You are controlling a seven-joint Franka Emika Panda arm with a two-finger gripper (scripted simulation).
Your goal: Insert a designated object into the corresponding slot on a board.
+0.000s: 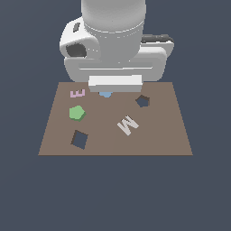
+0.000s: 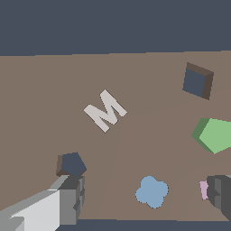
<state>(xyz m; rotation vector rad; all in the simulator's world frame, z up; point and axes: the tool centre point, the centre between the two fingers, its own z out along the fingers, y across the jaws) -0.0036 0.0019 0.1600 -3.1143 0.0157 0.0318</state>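
Observation:
The light-green block (image 1: 77, 113) (image 2: 216, 135) lies flat on the brown board (image 1: 171, 135) (image 2: 45, 90), toward the exterior view's left. The dark pentagonal slot (image 1: 143, 101) (image 2: 72, 164) is cut into the board's far part, on the exterior view's right. My gripper (image 2: 145, 190) hangs open above the board's far edge with nothing between its fingers; one finger (image 2: 67, 200) is beside the slot, the other (image 2: 221, 191) is near the pink E. Neither finger touches the green block. In the exterior view the white hand (image 1: 115, 83) hides the fingers.
A light-blue blob (image 1: 105, 94) (image 2: 152, 191) lies below the open gripper. A pink letter E (image 1: 77, 93) (image 2: 204, 189) sits at the far left, a grey letter M (image 1: 127, 125) (image 2: 104, 110) mid-board. A dark diamond-turned square hole (image 1: 80, 139) (image 2: 197, 81) is near the front.

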